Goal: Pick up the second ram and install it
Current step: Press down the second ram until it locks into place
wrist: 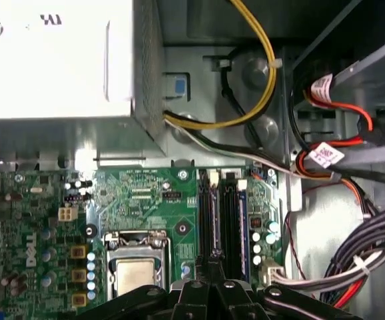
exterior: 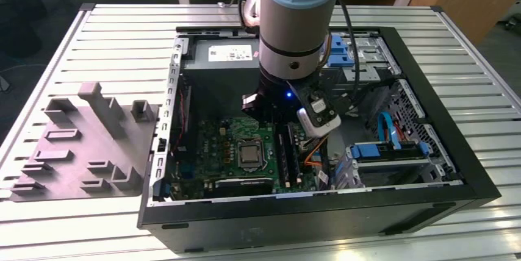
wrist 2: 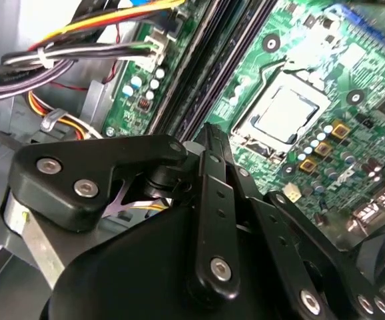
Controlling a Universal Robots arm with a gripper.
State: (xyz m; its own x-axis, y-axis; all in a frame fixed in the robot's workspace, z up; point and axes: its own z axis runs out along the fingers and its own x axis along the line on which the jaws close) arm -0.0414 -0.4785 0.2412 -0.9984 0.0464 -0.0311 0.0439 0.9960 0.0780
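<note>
My gripper (wrist: 210,272) reaches down into the open computer case (exterior: 456,169), over the memory slots of the green board (wrist: 139,200). Its black fingers (wrist 2: 207,143) are drawn together at their tips, above the slots. The second ram (wrist: 210,220) shows as a narrow dark grey strip running from the fingertips along one slot line. A second dark strip (wrist: 231,223) lies in the neighbouring slot. In the exterior view the arm's wrist (exterior: 289,84) covers most of the gripper, above the black slots (exterior: 285,151).
The grey moulded fixture plate (exterior: 82,145) lies on the slatted table at the exterior view's left. A silver power supply (wrist: 52,60), yellow and black cables (wrist: 262,80) and red leads (wrist: 339,143) crowd around the slots. The processor socket (wrist: 134,270) lies beside them.
</note>
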